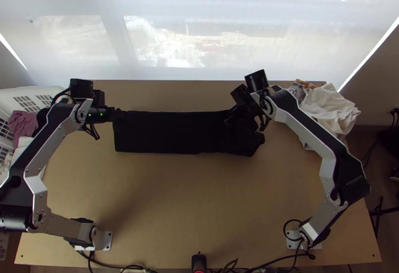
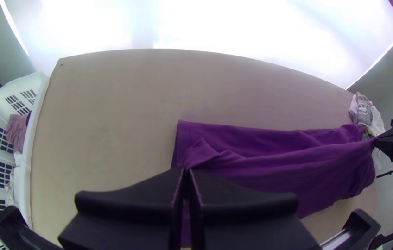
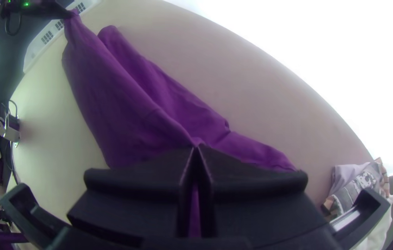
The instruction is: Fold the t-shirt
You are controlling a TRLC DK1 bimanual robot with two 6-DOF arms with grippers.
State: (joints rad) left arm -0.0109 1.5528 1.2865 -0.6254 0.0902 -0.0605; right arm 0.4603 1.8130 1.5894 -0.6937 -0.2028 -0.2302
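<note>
The t-shirt point(image 1: 169, 133) runs as a long dark band across the far half of the bench point(image 1: 199, 208), between the two arms, and shows purple in the wrist views. The wide bare wood on the near side gives it somewhere to be folded onto or smoothed.

The left arm point(image 1: 55, 128) and right arm point(image 1: 319, 143) reach up from their bases to work from opposite ends, so the cloth can be kept stretched between them.

The white basket point(image 2: 41, 106) stands at the bench's left side with clothes point(image 2: 16, 129) inside, while a loose pile of garments point(image 1: 329, 106) sits at the far right corner; both seem placed to leave the middle for folding.

As for the shirt itself, one layer is drawn up between the holds while another lies flat on the wood just beyond it, so it looks at least doubled. Its left end is fairly straight; the right end is bunched and spreads past the hold.

The left gripper point(image 2: 186, 171) is clamped on the edge near the left end, and the right gripper point(image 3: 196, 149) is pinched together on a fold short of the right end. That wide spacing probably serves to pull the edge taut before laying it over. The loose cloth at the right could crease or end up misaligned, so lowering both sides evenly would help.
</note>
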